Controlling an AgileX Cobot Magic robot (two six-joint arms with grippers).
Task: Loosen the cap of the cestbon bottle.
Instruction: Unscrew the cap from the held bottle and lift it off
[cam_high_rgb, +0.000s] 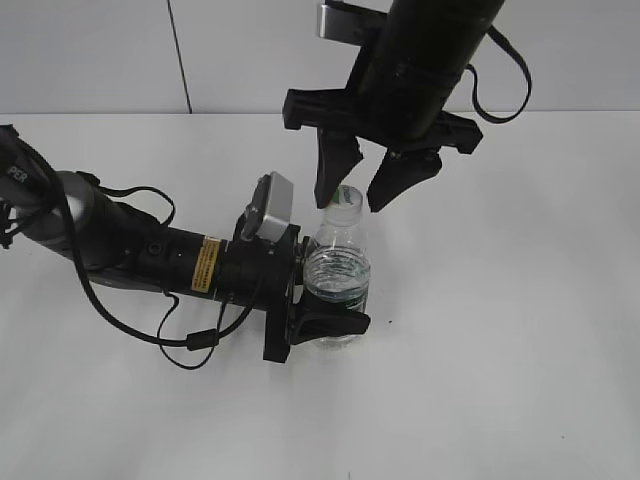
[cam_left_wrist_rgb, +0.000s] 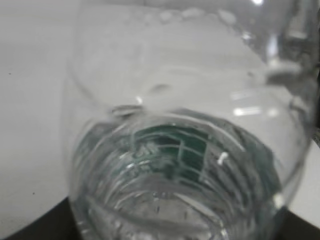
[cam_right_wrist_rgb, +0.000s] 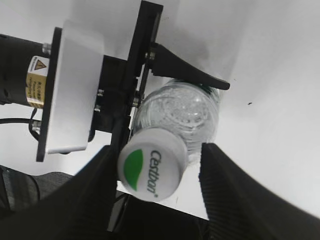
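A white table (cam_high_rgb: 520, 380) fills the scene, smooth and bare apart from the arms and a dark cable (cam_high_rgb: 185, 345) looping near the left arm; behind it runs a pale wall (cam_high_rgb: 90, 50) with one dark vertical seam.

The left arm lies low across the table from the left, and its left gripper (cam_high_rgb: 335, 300) is clamped on the lower body of the bottle (cam_high_rgb: 337, 270), one finger on the near side and one on the far side. The right arm comes down from the far side, and its right gripper (cam_high_rgb: 360, 185) hangs with its fingers spread on either side of the cap (cam_right_wrist_rgb: 151, 171). In the right wrist view a gap shows between the cap and the right finger; whether the left finger touches it I cannot tell.

The bottle stands upright near the middle of the table. It holds water, so it should have a little weight, but its thin clear wall looks likely to dent under a hard squeeze and to be slick; the ribbed body gives the clamp some purchase. The cap is small, white, stiff, marked with a green leaf; the best hold is probably across its rim, squarely, so the twist does not slip.
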